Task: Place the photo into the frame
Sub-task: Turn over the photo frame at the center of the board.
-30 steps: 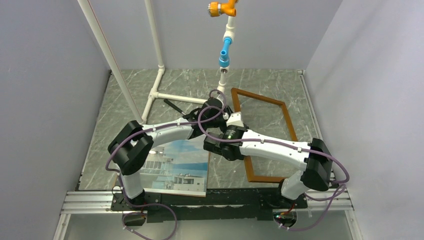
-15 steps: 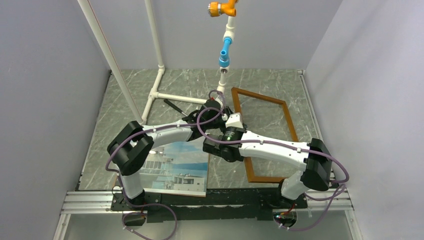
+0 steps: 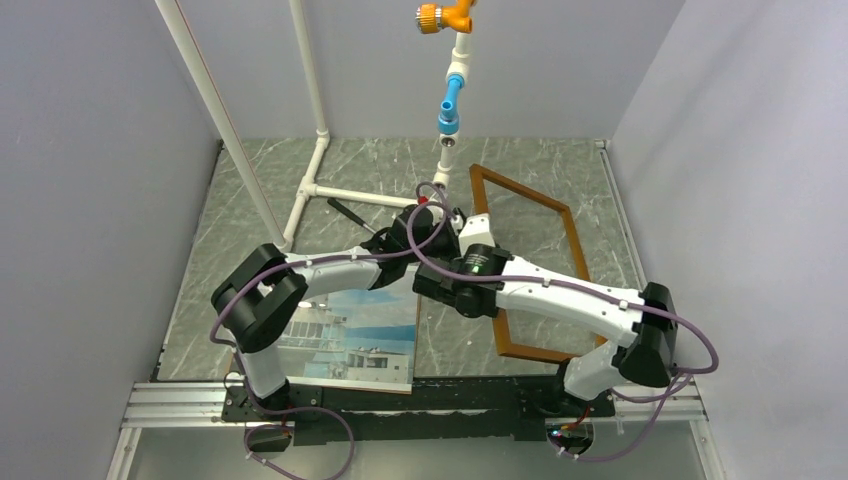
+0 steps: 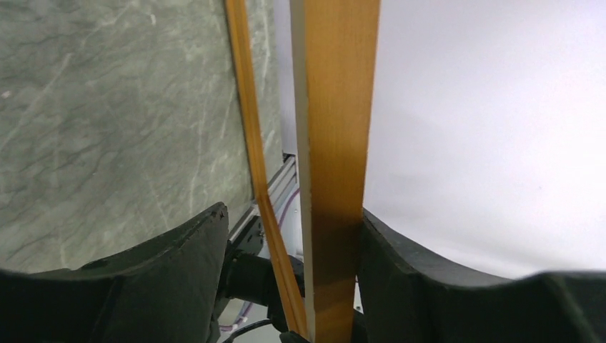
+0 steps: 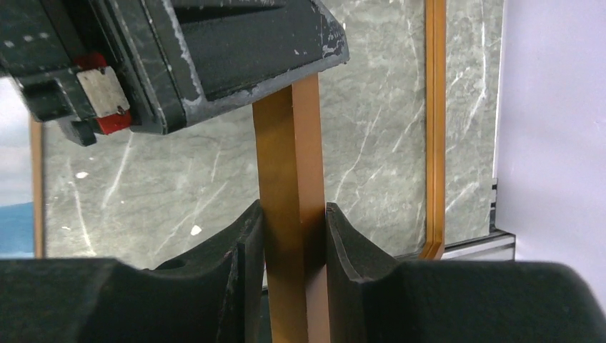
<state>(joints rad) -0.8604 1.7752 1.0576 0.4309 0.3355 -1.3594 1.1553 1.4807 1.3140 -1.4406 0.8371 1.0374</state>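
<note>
Our left pincer (image 4: pixel 293 279) has just let its jaws go loose around the left rail of the frame (image 3: pixel 577 245), and our right pincer (image 5: pixel 293 243) is now clenched on this same rail, so the hold passes from left to right. The frame has also turned a little. The photo (image 3: pixel 355 335) lies face up on the counter (image 3: pixel 250 230) at the near left, beside the frame and not yet in it.

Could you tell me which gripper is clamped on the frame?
The right gripper: both fingers press the frame. The left gripper stands open, a gap beside its rail.
</note>
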